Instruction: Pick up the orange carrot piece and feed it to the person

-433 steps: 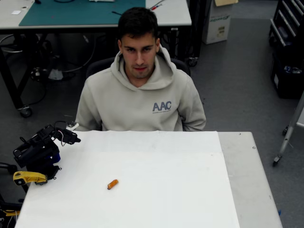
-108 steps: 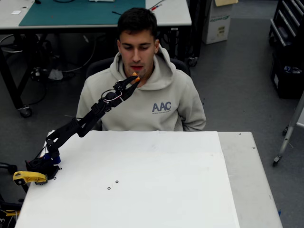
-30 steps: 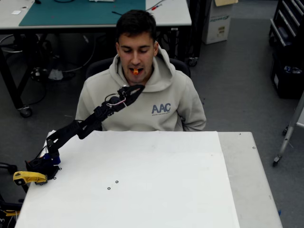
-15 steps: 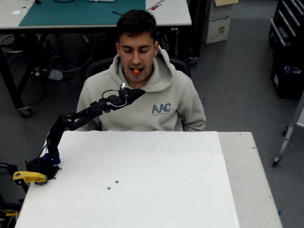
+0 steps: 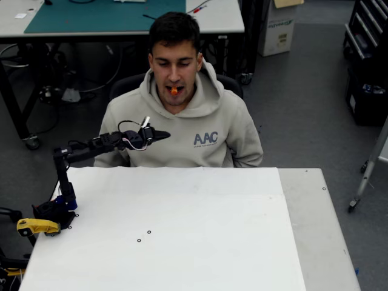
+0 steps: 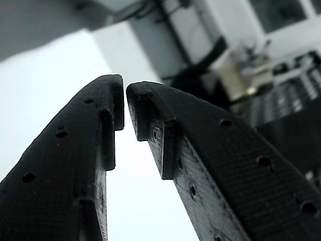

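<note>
In the overhead view the white bench (image 5: 200,236) offers a wide bare surface, its near edge cut by the bottom of the picture and a grey strip along its right side. Two small dark rings (image 5: 143,236) lie on the sheet left of centre, close together. At the left edge stands the arm's base, with a yellow clamp (image 5: 33,226) just beside it on the bench corner.

From the base the black arm (image 5: 63,176) rises straight up, then bends and runs level to the right above the far left corner of the bench. The claw (image 5: 162,134) points right, in front of the chest of the person (image 5: 182,130), below the chin and apart from the face. In the wrist view the claw (image 6: 125,103) has its two black fingers (image 6: 75,165) drawn nearly together at the tips, only a thin gap between them and nothing held there.

The person sits at the far edge of the bench in a light hoodie. The orange carrot piece (image 5: 174,91) is held in the person's mouth, well above the claw.

Behind the person stands another table with a green mat (image 5: 97,15) on top and wheeled legs. A cardboard box (image 5: 279,27) sits on the grey floor to the right, and dark shelving (image 5: 367,60) lines the right edge.
</note>
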Motion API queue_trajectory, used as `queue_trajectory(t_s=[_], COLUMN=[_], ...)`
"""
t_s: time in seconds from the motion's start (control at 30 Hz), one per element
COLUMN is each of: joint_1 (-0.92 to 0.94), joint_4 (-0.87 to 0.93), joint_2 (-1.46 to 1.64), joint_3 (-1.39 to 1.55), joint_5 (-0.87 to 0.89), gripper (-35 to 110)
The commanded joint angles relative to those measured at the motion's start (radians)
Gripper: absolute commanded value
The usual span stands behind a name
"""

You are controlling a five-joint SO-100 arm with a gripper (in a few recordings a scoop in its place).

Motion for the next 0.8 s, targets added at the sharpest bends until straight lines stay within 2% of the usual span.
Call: queue_trajectory(t_s=[0.0, 0.37, 0.67, 0.77], joint_1=[-0.002, -0.103, -0.235, -0.261], joint_4=[0.002, 0.003, 0.006, 0.055], joint_2=[0.236, 0.626, 0.931, 0.997], joint_3=[0.172, 0.709, 1.097, 1.183], joint_5=[0.130, 0.437, 0.577, 0.597], gripper=[-3, -3, -3, -3])
